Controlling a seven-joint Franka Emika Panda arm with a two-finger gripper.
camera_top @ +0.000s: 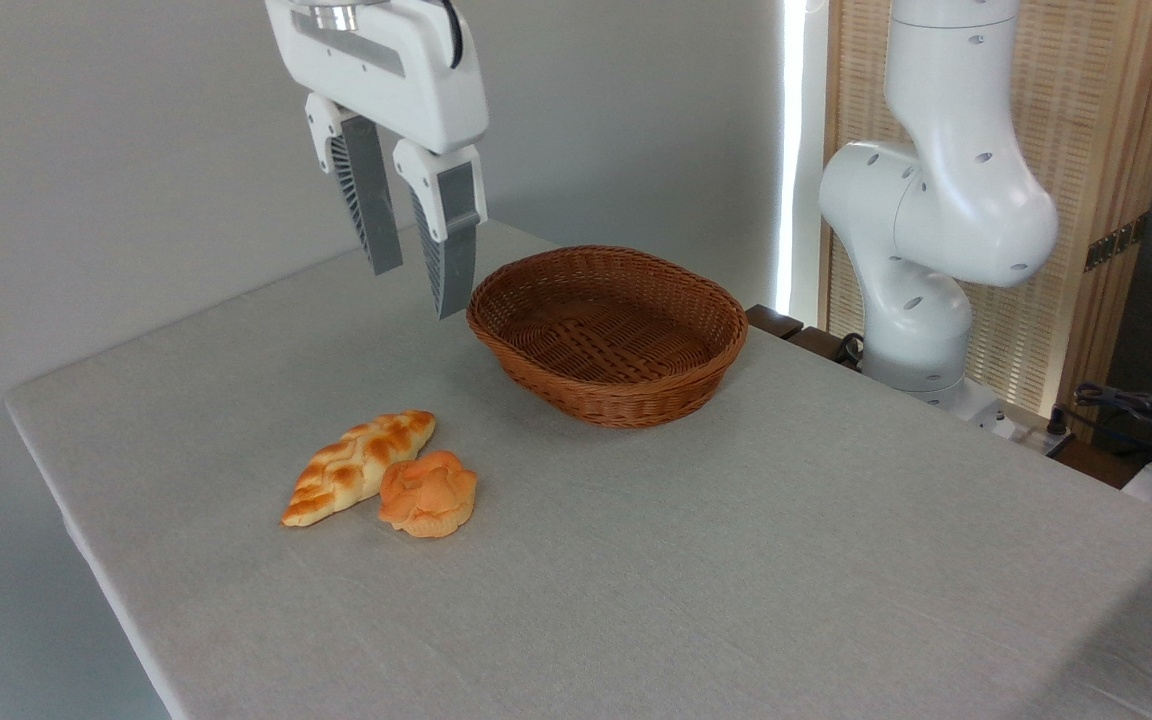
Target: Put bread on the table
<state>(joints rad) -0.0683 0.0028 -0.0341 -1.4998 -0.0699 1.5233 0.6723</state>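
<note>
Camera view: one bread [428, 493], orange, knotted lobes, laid on one table [736, 560] touching one braided loaf [358, 466]; one wicker basket [608, 334]; one gripper [416, 282] held parted, nothing held

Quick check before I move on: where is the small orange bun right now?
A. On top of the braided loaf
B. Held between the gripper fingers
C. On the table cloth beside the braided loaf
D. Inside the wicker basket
C. The bread lies on the table right next to the braided loaf; the basket is empty and the gripper hangs open above, holding nothing.
</note>
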